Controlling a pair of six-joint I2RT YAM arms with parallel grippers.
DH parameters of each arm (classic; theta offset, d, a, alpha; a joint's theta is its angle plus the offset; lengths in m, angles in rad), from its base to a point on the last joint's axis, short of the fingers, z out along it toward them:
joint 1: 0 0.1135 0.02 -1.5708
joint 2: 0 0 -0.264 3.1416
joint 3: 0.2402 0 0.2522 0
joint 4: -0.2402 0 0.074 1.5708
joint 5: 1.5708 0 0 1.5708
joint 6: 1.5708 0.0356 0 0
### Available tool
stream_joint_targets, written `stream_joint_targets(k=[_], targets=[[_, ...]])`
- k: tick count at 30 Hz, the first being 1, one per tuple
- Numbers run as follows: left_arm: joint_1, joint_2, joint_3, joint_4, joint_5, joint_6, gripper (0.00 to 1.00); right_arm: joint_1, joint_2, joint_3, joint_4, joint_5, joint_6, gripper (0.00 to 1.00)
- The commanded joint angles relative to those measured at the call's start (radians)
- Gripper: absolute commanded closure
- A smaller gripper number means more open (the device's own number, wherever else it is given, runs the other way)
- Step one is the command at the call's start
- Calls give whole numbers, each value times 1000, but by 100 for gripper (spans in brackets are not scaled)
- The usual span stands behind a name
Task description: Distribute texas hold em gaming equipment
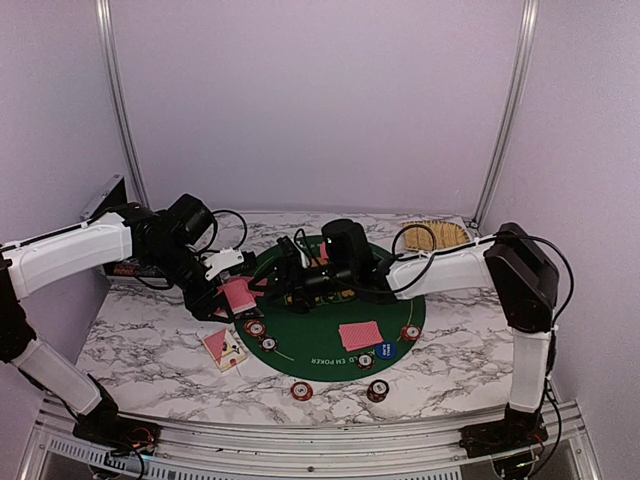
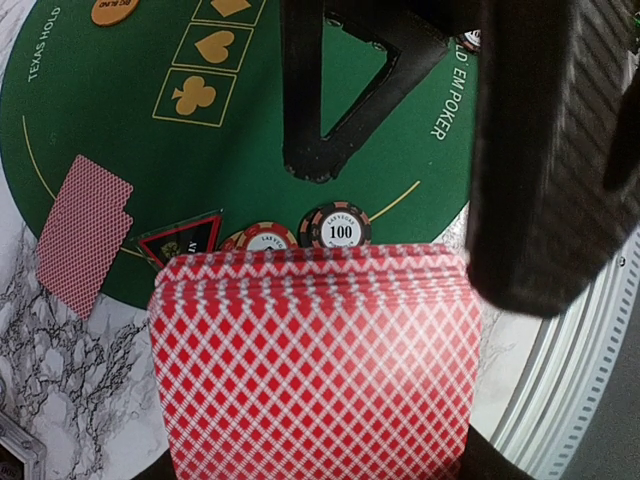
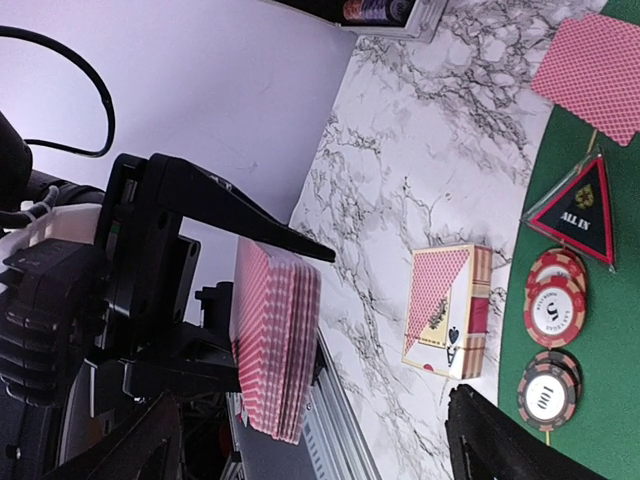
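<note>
My left gripper (image 1: 228, 290) is shut on a deck of red-backed playing cards (image 2: 310, 360), held above the table's left side, off the mat's left edge. My right gripper (image 1: 290, 272) faces the deck with its jaws wide open; its fingers (image 2: 310, 100) stand just beyond the deck's top edge, holding nothing. Dealt cards (image 1: 360, 335) lie on the green mat (image 1: 330, 320). Chip stacks (image 2: 340, 228) and a dark triangular marker (image 3: 580, 215) sit at the mat's rim. A blue button (image 1: 385, 349) and an orange button (image 2: 113, 10) rest on the mat.
A card box (image 1: 222, 346) lies on the marble left of the mat. Two chips (image 1: 302, 390) sit on the table in front of the mat. The woven straw tray (image 1: 435, 236) is at the back right. A dark case (image 1: 105, 205) stands at the back left.
</note>
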Motion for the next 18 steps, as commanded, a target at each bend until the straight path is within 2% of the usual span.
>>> stream_joint_targets(k=[1, 18], targets=[[7, -26, 32, -7, 30, -5, 100, 23, 45, 84, 30, -23, 12, 10], [7, -30, 27, -7, 37, -5, 100, 56, 203, 249, 27, -59, 59, 13]])
